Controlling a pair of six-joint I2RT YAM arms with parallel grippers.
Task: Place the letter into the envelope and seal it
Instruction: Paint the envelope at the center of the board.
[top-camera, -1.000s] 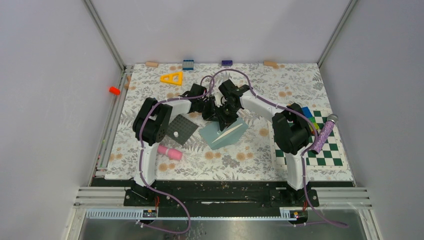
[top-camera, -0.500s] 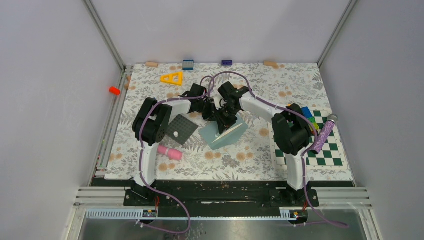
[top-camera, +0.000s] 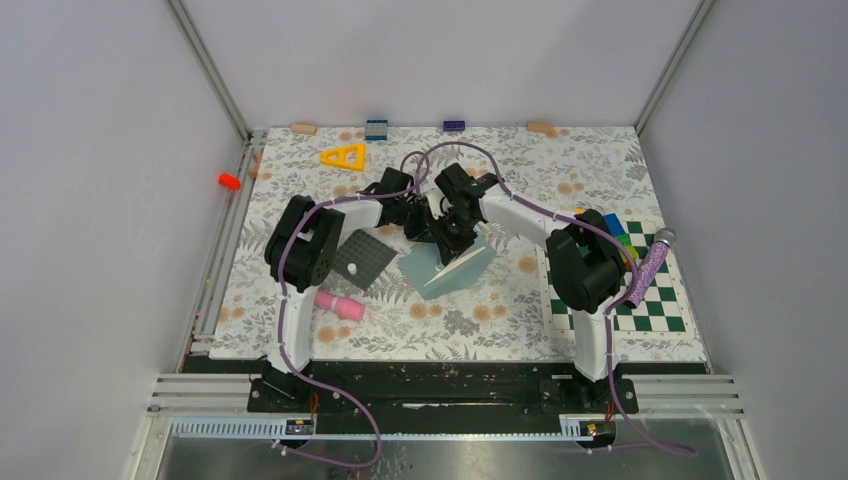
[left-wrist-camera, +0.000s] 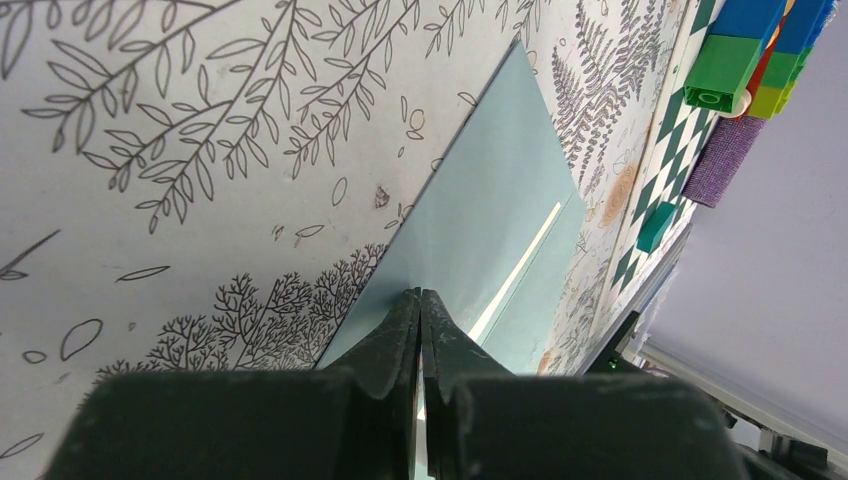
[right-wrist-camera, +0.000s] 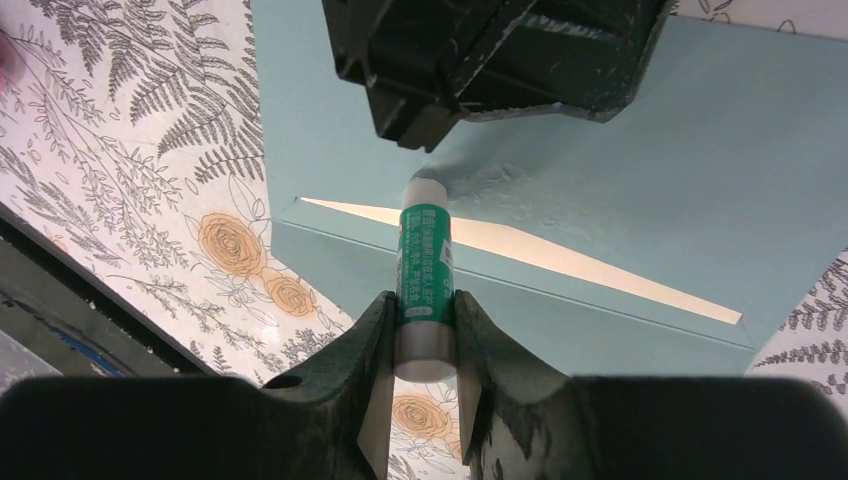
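The envelope (top-camera: 447, 264) lies flat on the flower-patterned counter (top-camera: 500, 312), near its middle and turned at an angle to the edges, just beside the dark square mat (top-camera: 363, 258) on its left. The letter (right-wrist-camera: 560, 258) shows only as a thin cream sliver between two teal layers of the envelope; the rest of it is covered. Both arms reach in over the envelope's far side and meet there. The left gripper (left-wrist-camera: 420, 298) is fully closed with nothing between its fingers, and its tip is down at the envelope's edge; whether it presses the paper cannot be told. The right gripper (right-wrist-camera: 422, 306) is clamped on a glue stick (right-wrist-camera: 424, 255) with a green label. The stick's white end touches the teal paper just past the cream sliver, directly beneath the body of the left gripper, and the paper beside that end looks slightly roughened. Elsewhere on the counter are a pink cylinder (top-camera: 340, 304) near the left arm, a yellow triangle (top-camera: 344, 156) towards the far side, and a green-and-white chequered board (top-camera: 662, 300) on the right, with a purple microphone (top-camera: 652, 262) and coloured blocks (top-camera: 614, 226) at its far end.
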